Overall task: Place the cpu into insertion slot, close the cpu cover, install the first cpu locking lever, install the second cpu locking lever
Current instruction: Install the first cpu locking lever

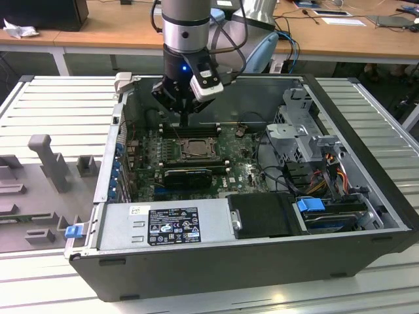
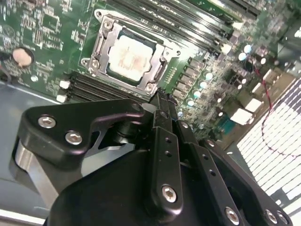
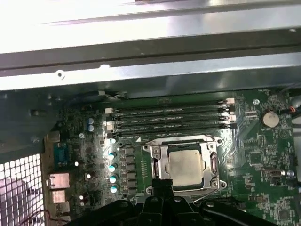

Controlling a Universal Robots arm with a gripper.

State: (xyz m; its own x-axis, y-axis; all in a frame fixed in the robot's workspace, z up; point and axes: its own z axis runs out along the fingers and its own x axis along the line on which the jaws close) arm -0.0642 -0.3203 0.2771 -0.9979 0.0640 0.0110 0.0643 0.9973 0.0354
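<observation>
**A:** Cpu (image 2: 129, 59), item one. Location?

**B:** Seated in the insertion slot (image 1: 194, 149), pale face up and flat. The cpu cover (image 2: 100, 49) lies down over it and frames the face through its window, as seen in both wrist views.

**A:** Item two, gripper (image 2: 163, 96).

**B:** Fingers drawn together, nothing between them. The tips sit at the insertion slot's edge, by a corner of the cover's frame. Whether they are touching or just above, I cannot tell. In the exterior view the gripper hangs over the side of the slot that faces the memory slots (image 3: 171, 117).

**A:** Locking levers?

**B:** Too thin to log for certain. Latched or free, cannot tell.

**A:** Step in hand?

**B:** By my reckoning a lever, with placing and cover done.

**A:** Handling notes.

**B:**
- Use the closed tips as one blunt tool.
- Bear on the lever's arm only, never on the cpu's face or the cover's window.
- Sweep down, then sideways toward the slot, so the arm tucks under its hook. A straight press would likely let it spring back.
- Keep off the memory slots beside the slot and the motherboard (image 3: 268, 155) parts around it.
</observation>
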